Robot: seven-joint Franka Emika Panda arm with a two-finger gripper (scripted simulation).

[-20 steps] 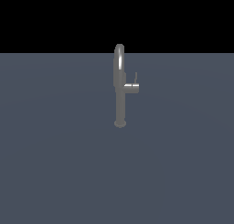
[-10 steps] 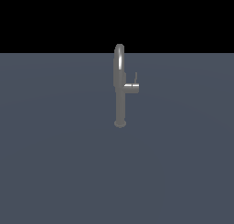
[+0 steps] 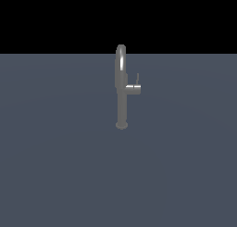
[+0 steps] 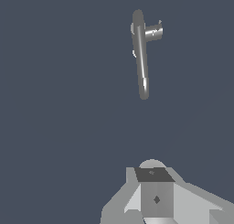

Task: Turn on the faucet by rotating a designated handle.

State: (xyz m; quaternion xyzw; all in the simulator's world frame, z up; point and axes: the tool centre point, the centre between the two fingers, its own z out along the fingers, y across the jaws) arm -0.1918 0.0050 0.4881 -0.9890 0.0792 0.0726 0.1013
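Note:
The faucet (image 3: 121,91) is a slim grey metal column on a round base, topped by an arched spout, standing upright on the dark grey floor. Its handle (image 3: 133,89) is a short cylinder jutting toward the exterior view's right, with a thin lever rod rising from its end. The wrist view looks down on the faucet (image 4: 141,58) and the handle (image 4: 154,32) from above. My gripper (image 4: 153,174) shows there as one grey block with no gap between the fingers, well apart from the faucet and holding nothing. The arm does not appear in the exterior view.
A flat dark grey floor (image 3: 55,166) spreads around the faucet on all sides, ending in a black background behind it.

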